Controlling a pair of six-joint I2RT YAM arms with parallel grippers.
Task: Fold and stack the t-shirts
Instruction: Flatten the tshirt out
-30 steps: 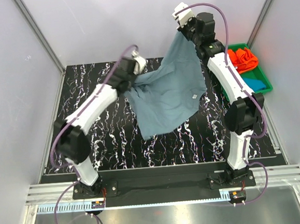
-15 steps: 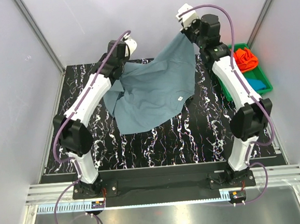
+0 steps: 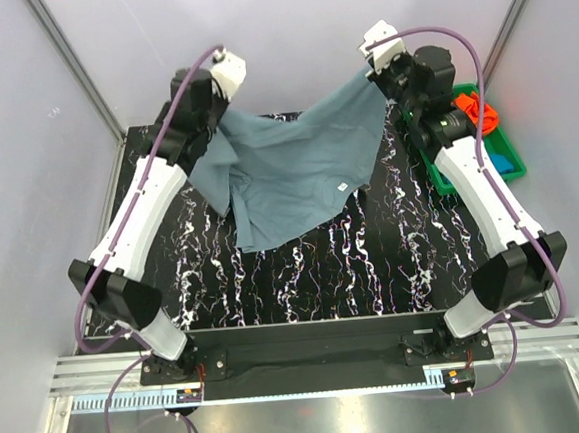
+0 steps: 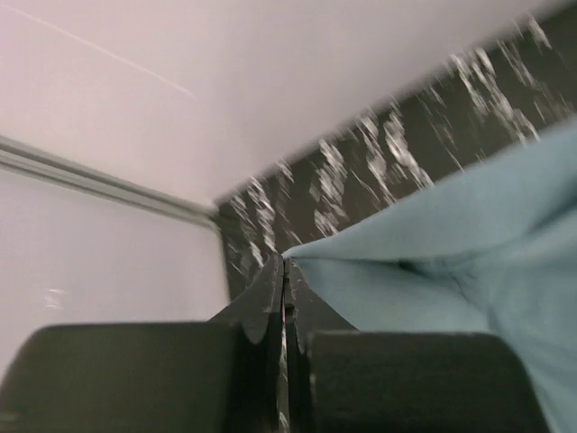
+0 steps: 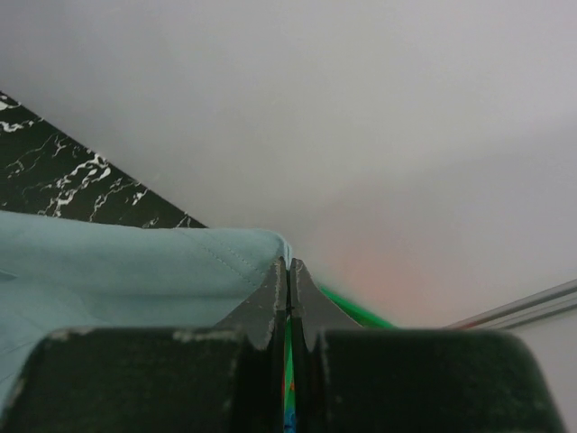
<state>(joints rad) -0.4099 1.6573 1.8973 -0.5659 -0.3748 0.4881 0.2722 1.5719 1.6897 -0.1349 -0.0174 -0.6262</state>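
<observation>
The left tool (image 4: pixel 285 271) is clamped shut on one corner of the grey-blue t-shirt (image 3: pixel 296 171), and the right tool (image 5: pixel 288 266) is pinched on the opposite corner. The cloth hangs between them above the far part of the desk (image 3: pixel 373 260). The edge running from tool to tool sags in the middle. Below the left tool the cloth is doubled over in a bunch, while under the right tool it falls more cleanly. The white label (image 3: pixel 340 186) sits low on the hanging part, so the neck probably points down and the hem is what the tools hold. The step looks like spreading the shirt out before laying it flat to fold. To do it well, the tools should draw apart only until the edge between them is straight, since pulling further could tear a corner out of a thin pinch. They should then come level with each other and sink together while sweeping back toward the arm bases, so the hanging part lands first and the bunch under the left tool is dragged open instead of pressed in. The tray (image 3: pixel 508 142) with the orange t-shirt (image 3: pixel 477 111) and the teal t-shirt (image 3: pixel 503 165) lies just beside and below the right tool, so that side needs a path clear of its rim.
</observation>
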